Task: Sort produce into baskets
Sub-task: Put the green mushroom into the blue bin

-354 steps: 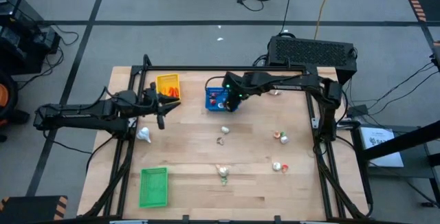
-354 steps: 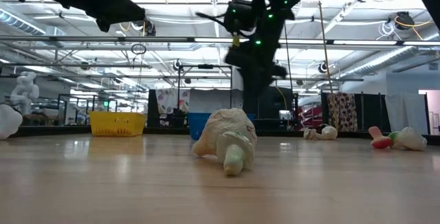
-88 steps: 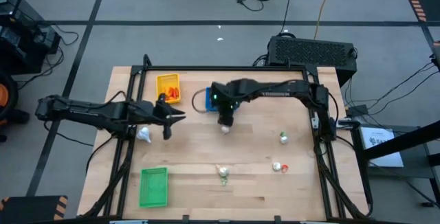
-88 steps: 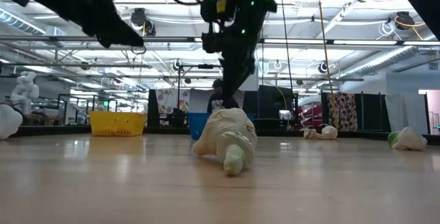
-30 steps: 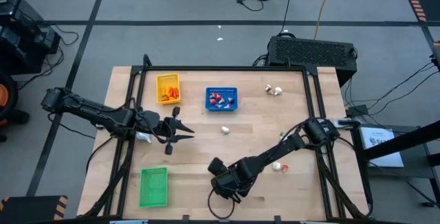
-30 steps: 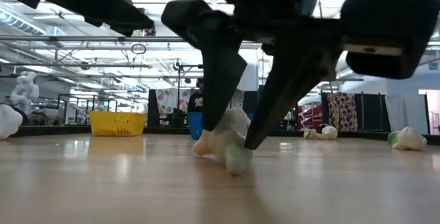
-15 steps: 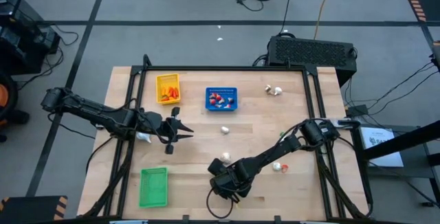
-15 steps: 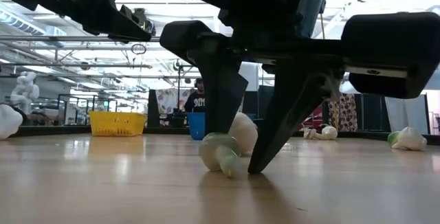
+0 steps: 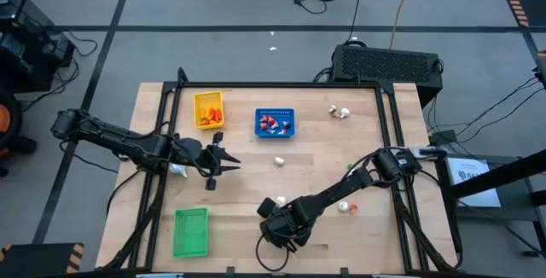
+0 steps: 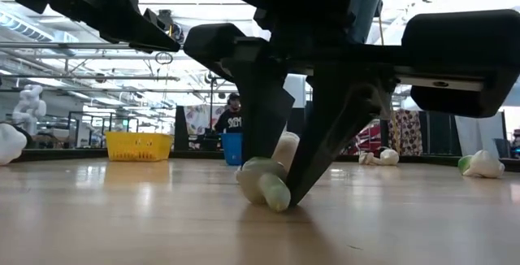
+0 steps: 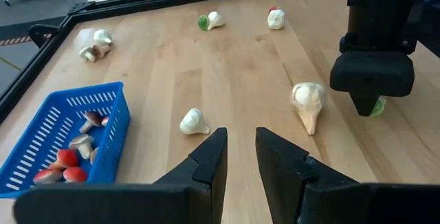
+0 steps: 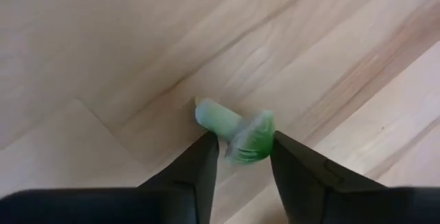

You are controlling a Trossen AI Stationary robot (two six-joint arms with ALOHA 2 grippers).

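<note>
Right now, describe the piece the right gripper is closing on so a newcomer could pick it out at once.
Start at the green basket at the table's near left corner and look right along the near edge to the right gripper. Between its fingers lies a small pale piece with a green tip. The whitish bulb just beside it is larger and has no green.

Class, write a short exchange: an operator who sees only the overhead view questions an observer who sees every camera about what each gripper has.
Operator: My right gripper hides whatever is beneath it. What is there?
Observer: A pale vegetable with a green end, lying on the table.
Operator: Is the left gripper carrying anything?
Observer: No. Its wrist camera shows open fingers with only bare wood between them.
</note>
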